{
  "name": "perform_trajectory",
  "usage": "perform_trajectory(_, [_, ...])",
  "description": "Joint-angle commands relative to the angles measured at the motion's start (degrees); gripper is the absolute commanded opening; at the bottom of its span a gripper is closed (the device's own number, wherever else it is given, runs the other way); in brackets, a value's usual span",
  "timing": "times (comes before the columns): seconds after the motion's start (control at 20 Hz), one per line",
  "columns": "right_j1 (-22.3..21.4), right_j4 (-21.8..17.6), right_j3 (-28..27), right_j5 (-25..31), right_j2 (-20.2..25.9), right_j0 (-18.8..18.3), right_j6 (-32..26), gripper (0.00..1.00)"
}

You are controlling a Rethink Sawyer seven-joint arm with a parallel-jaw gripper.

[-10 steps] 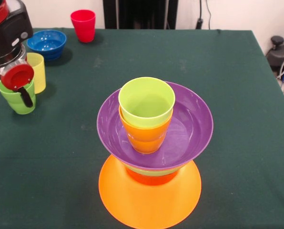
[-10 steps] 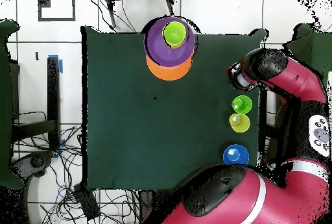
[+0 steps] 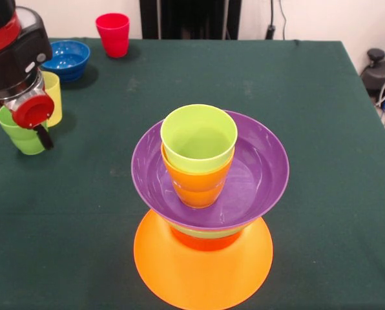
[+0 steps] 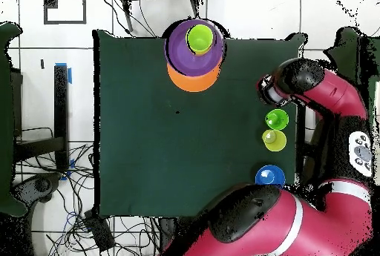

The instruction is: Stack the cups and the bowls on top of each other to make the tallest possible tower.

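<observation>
The tower stands at the table's near edge in the front view. Its base is the wide orange plate [image 3: 202, 274]. Above it a red-orange bowl [image 3: 205, 241] and a green bowl's rim show under the purple bowl [image 3: 260, 171]. An orange cup [image 3: 196, 188] stands in the purple bowl with a lime green cup [image 3: 199, 139] nested in it. The gripper [image 3: 42, 134] hangs at the far left just in front of the green cup [image 3: 19, 139], next to the pale yellow cup [image 3: 53, 97]. The blue bowl [image 3: 64, 59] and the red cup [image 3: 113, 33] stand apart at the back left.
In the overhead view the tower [image 4: 194, 45] is at the table's top edge, and the green cup [image 4: 277, 119], yellow cup [image 4: 274, 140] and blue bowl [image 4: 269, 176] line the right edge under the arm [image 4: 319, 82]. Cables lie beside the table.
The gripper has shifted slightly right and down in the front view, staying just in front of the green cup. The cups, bowls and tower have not moved.
</observation>
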Motion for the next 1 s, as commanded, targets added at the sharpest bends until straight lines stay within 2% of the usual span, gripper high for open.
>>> perform_trajectory(0.05, [1.1, -5.0, 6.3, -4.5, 3.3, -0.7, -8.3, 1.00])
perform_trajectory(0.1, [1.2, -5.2, 6.1, -4.4, 3.1, -0.5, -8.5, 0.00])
perform_trajectory(0.3, [1.0, -5.7, 6.3, -5.0, 2.7, -0.1, -8.7, 0.00])
perform_trajectory(0.5, [0.7, -5.1, 5.8, -3.4, 2.7, -0.1, -8.2, 0.00])
perform_trajectory(0.75, [-0.9, -4.1, 7.2, -4.1, 3.5, -0.5, -8.3, 0.00])
perform_trajectory(0.9, [-1.2, -4.2, 7.5, -4.6, 4.3, -1.0, -9.8, 0.00])
perform_trajectory(0.95, [-1.3, -4.2, 7.7, -4.9, 4.6, -1.1, -10.1, 1.00])
perform_trajectory(1.0, [-1.4, -4.3, 7.9, -5.3, 4.9, -1.3, -10.7, 1.00])
